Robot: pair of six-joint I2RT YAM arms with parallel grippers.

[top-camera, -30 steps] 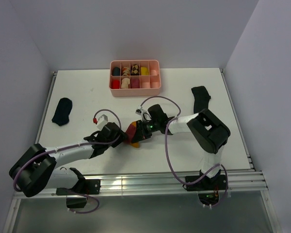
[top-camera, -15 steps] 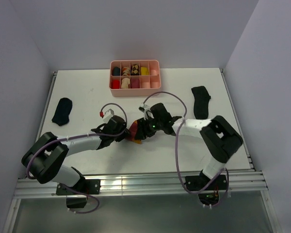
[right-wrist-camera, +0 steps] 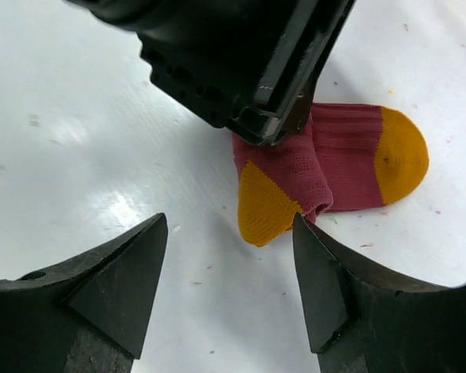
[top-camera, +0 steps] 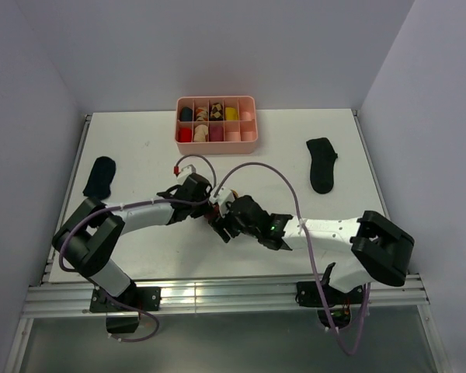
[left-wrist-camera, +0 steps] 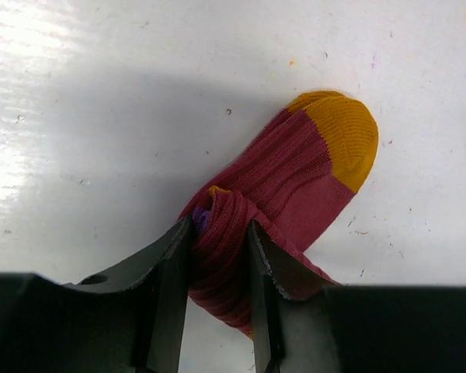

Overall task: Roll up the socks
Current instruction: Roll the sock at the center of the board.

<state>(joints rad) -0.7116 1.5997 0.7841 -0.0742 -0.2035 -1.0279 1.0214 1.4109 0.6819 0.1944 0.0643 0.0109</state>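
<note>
The maroon striped sock (left-wrist-camera: pixel 295 175) with an orange-yellow toe lies partly rolled on the white table, mid-table in the top view (top-camera: pixel 216 210). My left gripper (left-wrist-camera: pixel 221 233) is shut on the rolled end of it, the bundle squeezed between both fingers; from above it (top-camera: pixel 206 202) covers most of the sock. My right gripper (right-wrist-camera: pixel 229 225) stands open just short of the sock's orange heel (right-wrist-camera: pixel 266 206), nothing between its fingers; seen from above it (top-camera: pixel 227 221) is right beside the left one. Two black socks lie flat, one at the left (top-camera: pixel 99 177) and one at the right (top-camera: pixel 321 164).
A pink divided tray (top-camera: pixel 217 144) with rolled items in its compartments stands at the back centre. Cables loop over both arms near the sock. Grey walls close the table on three sides.
My right gripper has opened and let go of the striped sock, drawing back a little. My left gripper has closed on the rolled end and shifted right and farther from the near edge.
</note>
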